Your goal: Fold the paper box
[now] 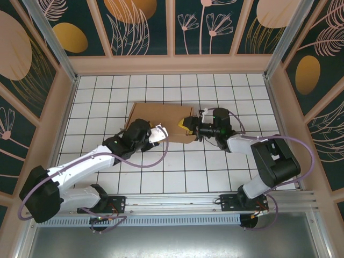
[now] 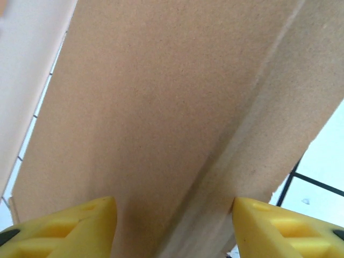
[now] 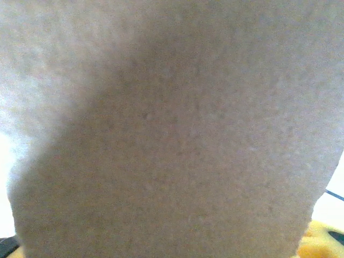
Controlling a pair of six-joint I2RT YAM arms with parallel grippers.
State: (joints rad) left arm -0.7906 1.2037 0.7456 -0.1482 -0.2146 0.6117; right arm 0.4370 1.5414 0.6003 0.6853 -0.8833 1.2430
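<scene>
The left claw [image 2: 174,217] stood spread. Its yellow fingers [image 2: 75,228] sat on either side of a creased brown panel of the paper box [image 1: 158,115], which ran across the gap between them. The right claw [image 1: 191,129] met the box's right edge, and I could not tell whether it was spread or pinching the cardboard.

The box lay near the middle of the worktop [image 1: 134,172], a white surface ruled into squares by thin black lines. Dark teal wall panels [image 1: 140,27] painted with gold discs and pale leaf and flower outlines stood around it on three sides. They were framed in light wood, with metal posts [image 1: 54,37] at the corners. A metal rail [image 1: 177,207] along the near edge carried both arm bases.

From the right wrist, the cardboard sat so close that it blurred to a grey-brown haze, with only a corner of each yellow finger [image 3: 318,243] showing. From above, the arms covered only part of the box's near edge, and the stretch between them showed. The inside of the box could not be made out.
</scene>
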